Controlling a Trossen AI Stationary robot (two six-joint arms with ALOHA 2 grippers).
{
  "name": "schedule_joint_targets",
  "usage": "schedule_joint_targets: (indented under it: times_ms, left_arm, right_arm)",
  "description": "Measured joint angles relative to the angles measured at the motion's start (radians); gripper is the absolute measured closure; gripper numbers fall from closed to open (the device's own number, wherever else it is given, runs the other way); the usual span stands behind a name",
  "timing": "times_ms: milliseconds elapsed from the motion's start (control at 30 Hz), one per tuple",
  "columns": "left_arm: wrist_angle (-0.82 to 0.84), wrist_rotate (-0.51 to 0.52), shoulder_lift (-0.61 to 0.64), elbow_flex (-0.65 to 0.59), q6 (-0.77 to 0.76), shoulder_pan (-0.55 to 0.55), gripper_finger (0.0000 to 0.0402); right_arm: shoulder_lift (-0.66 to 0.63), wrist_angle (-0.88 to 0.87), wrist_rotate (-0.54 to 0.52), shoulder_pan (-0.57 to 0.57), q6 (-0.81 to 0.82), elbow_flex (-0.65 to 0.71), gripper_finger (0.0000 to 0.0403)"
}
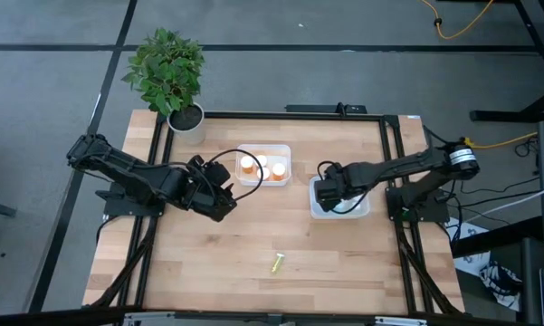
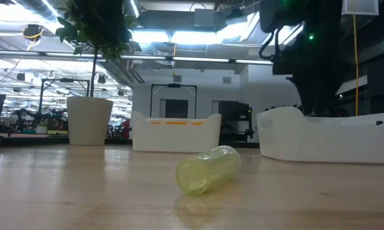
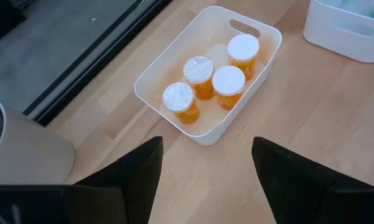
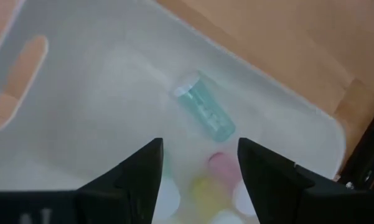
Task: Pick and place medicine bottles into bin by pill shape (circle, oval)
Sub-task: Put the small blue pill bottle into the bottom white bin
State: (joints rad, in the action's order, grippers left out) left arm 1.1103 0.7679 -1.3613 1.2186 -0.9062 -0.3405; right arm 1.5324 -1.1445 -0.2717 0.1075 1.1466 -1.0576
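R gripper (image 1: pixel 324 194) hangs over the right bin (image 1: pixel 360 212), fingers apart, nothing between them; teal bottle (image 4: pixel 205 114) lies on its side in that bin w/ pastel ones beside it. L gripper (image 1: pixel 224 197) open, empty, just beside the left bin (image 3: pixel 150 81) w/ four orange bottles (image 3: pixel 228 86) upright. Yellow bottle (image 1: pixel 277 263) lies alone on table (image 1: pixel 208 263), near front edge.

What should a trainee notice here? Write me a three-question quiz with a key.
1. How many orange bottles stand in the left bin?
2. True or false: the yellow bottle stands upright on the table.
3. The right hand hangs over: A) the plant, B) the right bin, C) the yellow bottle.

Key: 1) four; 2) false, it lies on its side; 3) B.
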Motion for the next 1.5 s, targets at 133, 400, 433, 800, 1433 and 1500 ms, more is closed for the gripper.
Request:
schedule_joint_targets:
  times_ms: [133,400,433,800,1433,1500]
  left_arm:
    - [-0.001,0.0,0.0,0.0,0.0,0.0,0.0159]
    - [-0.001,0.0,0.0,0.0,0.0,0.0,0.0159]
    - [-0.001,0.0,0.0,0.0,0.0,0.0,0.0159]
    - [-0.001,0.002,0.0,0.0,0.001,0.0,0.0159]
    - [0.002,0.005,0.0,0.0,0.003,0.0,0.0159]
    - [0.002,0.005,0.0,0.0,0.01,0.0,0.0159]
  right_arm:
    - [0.032,0.006,0.026,-0.009,0.001,0.0,0.0194]
    - [0.094,0.048,0.022,-0.058,-0.061,0.0,0.0194]
    - [0.103,0.057,0.026,-0.068,-0.082,0.0,0.0194]
    - [0.196,0.095,0.064,-0.119,-0.142,0.0,0.0194]
    - [0.208,0.135,0.065,-0.109,-0.075,-0.001,0.0194]
    - [0.208,0.124,0.065,-0.109,-0.076,-0.004,0.0194]
